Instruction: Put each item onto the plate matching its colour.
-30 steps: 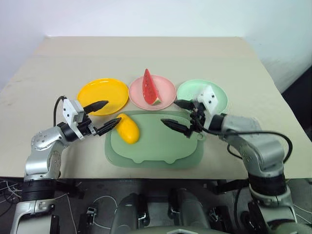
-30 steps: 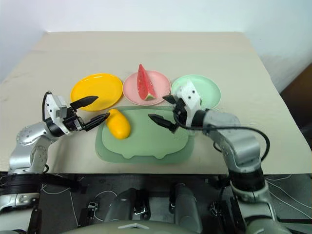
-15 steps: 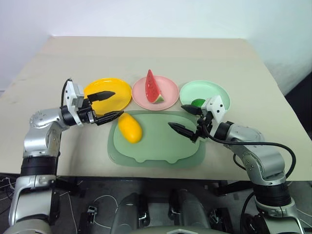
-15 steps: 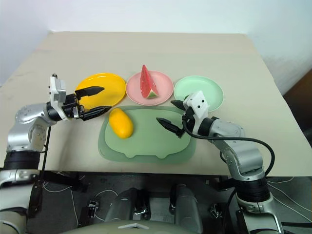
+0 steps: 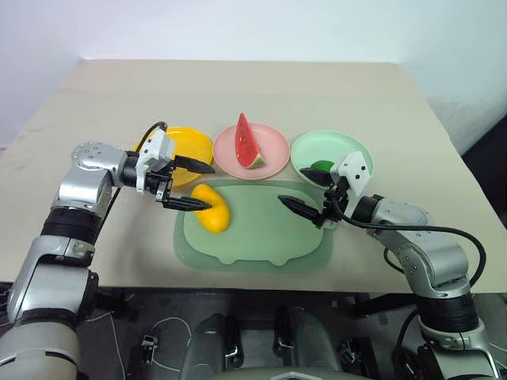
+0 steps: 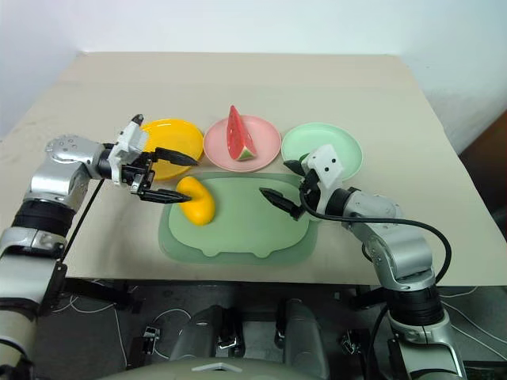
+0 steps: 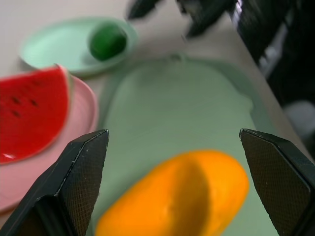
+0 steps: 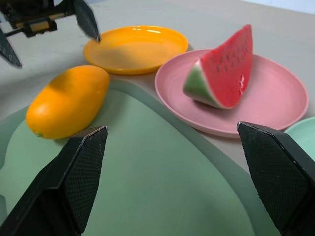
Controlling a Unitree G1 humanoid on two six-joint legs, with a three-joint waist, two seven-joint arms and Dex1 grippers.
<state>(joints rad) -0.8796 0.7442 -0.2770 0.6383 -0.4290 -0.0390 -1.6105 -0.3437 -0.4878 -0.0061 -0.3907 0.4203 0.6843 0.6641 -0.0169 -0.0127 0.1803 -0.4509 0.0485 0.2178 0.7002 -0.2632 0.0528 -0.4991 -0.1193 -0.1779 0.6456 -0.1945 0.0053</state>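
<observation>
With its fingers spread wide beside the mango (image 5: 210,208) on the mat (image 5: 253,237), the left gripper (image 5: 192,185) could nudge that rounded fruit into rolling away instead of pinching it.

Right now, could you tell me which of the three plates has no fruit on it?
The yellow plate, at the left end of the row. The pink plate holds the watermelon wedge, the mint green plate the lime.

The green lime (image 5: 322,167) is partly hidden behind the right tool (image 5: 310,192). In the left wrist view, the blurred mango (image 7: 177,196) and watermelon wedge (image 7: 29,110) are cut off.
</observation>
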